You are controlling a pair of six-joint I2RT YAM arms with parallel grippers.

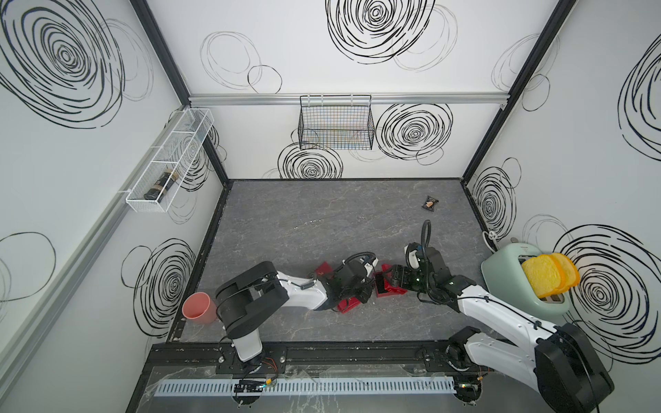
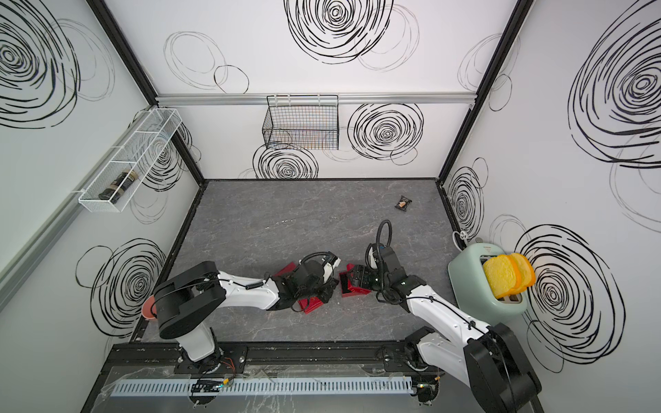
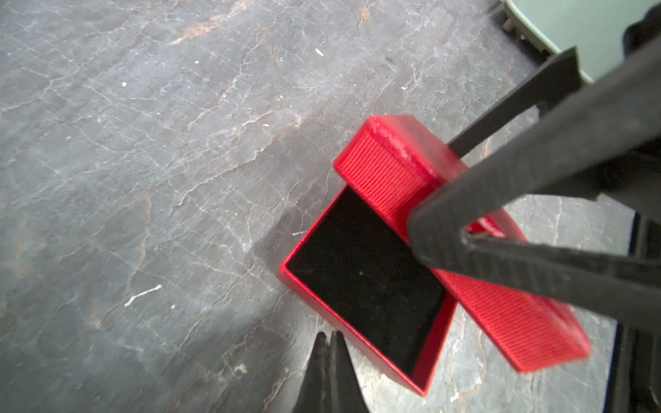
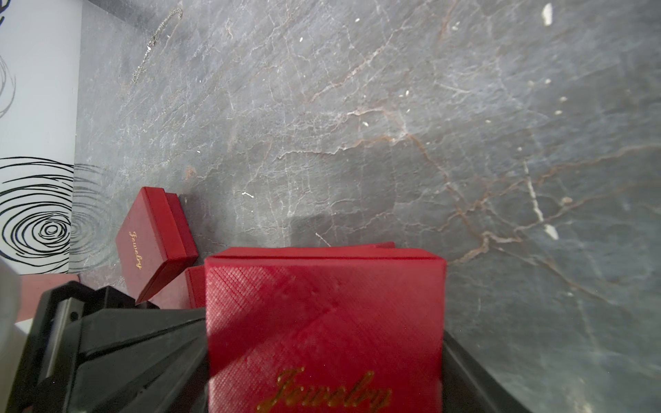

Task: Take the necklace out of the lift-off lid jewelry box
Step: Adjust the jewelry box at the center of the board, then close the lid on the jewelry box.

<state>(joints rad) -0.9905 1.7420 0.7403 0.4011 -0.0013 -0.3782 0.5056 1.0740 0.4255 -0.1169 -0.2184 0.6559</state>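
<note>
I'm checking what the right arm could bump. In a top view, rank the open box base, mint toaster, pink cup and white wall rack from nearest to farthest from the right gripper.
From the right gripper, holding the lid:
1. Open box base: right beside it.
2. Mint toaster: by the right wall.
3. Pink cup: front left corner.
4. White wall rack: on the left wall.
</note>
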